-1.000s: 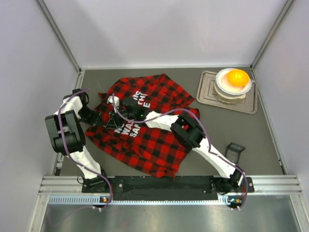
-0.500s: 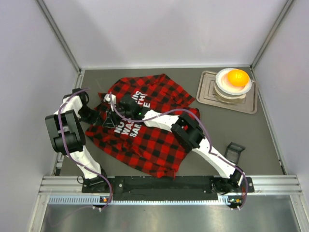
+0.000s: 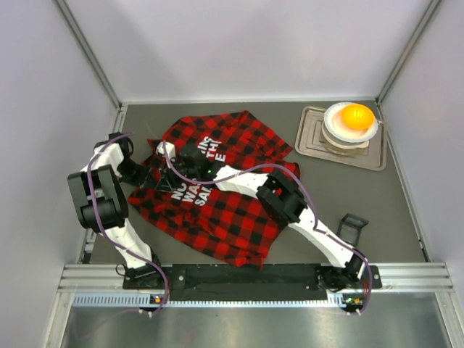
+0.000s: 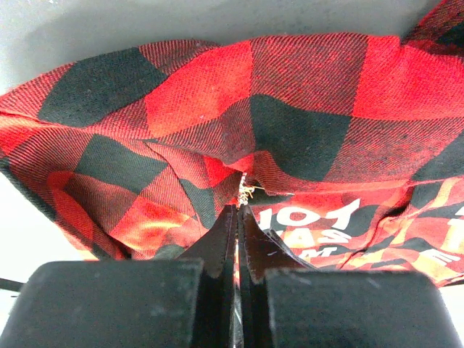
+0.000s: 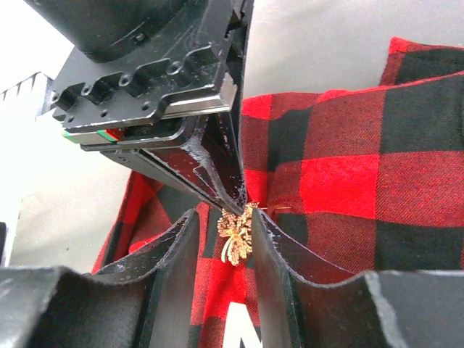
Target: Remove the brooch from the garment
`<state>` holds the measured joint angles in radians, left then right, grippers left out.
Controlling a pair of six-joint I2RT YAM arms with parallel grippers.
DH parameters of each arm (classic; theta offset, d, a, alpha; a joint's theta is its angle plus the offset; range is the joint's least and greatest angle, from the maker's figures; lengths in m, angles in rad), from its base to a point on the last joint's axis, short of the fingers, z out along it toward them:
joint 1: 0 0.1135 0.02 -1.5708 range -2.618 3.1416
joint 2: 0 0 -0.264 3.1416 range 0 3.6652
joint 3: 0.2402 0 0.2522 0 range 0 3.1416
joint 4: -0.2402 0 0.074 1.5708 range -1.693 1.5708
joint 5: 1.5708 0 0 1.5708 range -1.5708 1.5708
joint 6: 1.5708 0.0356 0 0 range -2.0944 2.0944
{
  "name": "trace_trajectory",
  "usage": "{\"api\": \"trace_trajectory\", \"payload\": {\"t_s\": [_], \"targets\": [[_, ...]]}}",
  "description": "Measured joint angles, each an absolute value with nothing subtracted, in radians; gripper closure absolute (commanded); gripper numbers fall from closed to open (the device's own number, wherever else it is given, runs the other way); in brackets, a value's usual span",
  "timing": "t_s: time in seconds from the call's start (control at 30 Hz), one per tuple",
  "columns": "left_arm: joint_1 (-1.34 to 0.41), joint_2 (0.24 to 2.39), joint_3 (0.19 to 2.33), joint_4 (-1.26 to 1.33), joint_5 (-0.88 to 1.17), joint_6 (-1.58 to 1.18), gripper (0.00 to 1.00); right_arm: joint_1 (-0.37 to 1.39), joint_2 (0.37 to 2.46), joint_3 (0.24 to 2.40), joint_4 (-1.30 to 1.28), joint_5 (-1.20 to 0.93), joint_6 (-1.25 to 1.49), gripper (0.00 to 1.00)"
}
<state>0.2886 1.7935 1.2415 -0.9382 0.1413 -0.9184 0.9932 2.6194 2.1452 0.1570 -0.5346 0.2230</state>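
The garment [image 3: 232, 210] is a red-and-black plaid shirt with white letters, spread on the table's left half. The brooch [image 5: 235, 233] is a small pale-gold flower pinned to the garment [image 5: 348, 181]. My right gripper [image 5: 225, 215] is open with a finger on each side of the brooch; the right finger touches it. My left gripper [image 4: 238, 210] is shut, seemingly pinching the garment [image 4: 304, 138] right at the brooch [image 4: 250, 190], its fingers [image 5: 210, 167] meeting the brooch's top. In the top view both grippers, left [image 3: 158, 180] and right [image 3: 172, 176], meet over the shirt's left part and hide the brooch.
A grey tray [image 3: 312, 141] at the back right holds stacked white dishes with an orange ball [image 3: 357, 116]. A small black object [image 3: 353, 226] lies near the right arm. Walls close in the table on the left, back and right.
My right gripper has moved a little left, closing in on the left gripper over the shirt. The left arm has barely moved.
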Motion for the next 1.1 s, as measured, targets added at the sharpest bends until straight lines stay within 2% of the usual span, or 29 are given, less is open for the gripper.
{"api": "trace_trajectory", "payload": {"t_s": [0.13,0.5,0.7,1.0,1.1], "targets": [[0.289,1.794,1.242,-0.939,0.141,-0.918,1.00,0.993,2.619,2.145,0.152,-0.520,0.212,0.67],[0.289,1.794,1.242,-0.940,0.141,-0.918,1.00,1.007,2.623,2.133,0.142,-0.517,0.192,0.66],[0.289,1.793,1.242,-0.944,0.142,-0.918,1.00,1.011,2.627,2.133,0.140,-0.496,0.191,0.70],[0.289,1.791,1.242,-0.936,0.142,-0.918,1.00,1.016,2.629,2.133,0.133,-0.443,0.180,1.00],[0.289,1.789,1.242,-0.931,0.140,-0.908,1.00,1.018,2.629,2.133,0.140,-0.431,0.192,1.00]]}}
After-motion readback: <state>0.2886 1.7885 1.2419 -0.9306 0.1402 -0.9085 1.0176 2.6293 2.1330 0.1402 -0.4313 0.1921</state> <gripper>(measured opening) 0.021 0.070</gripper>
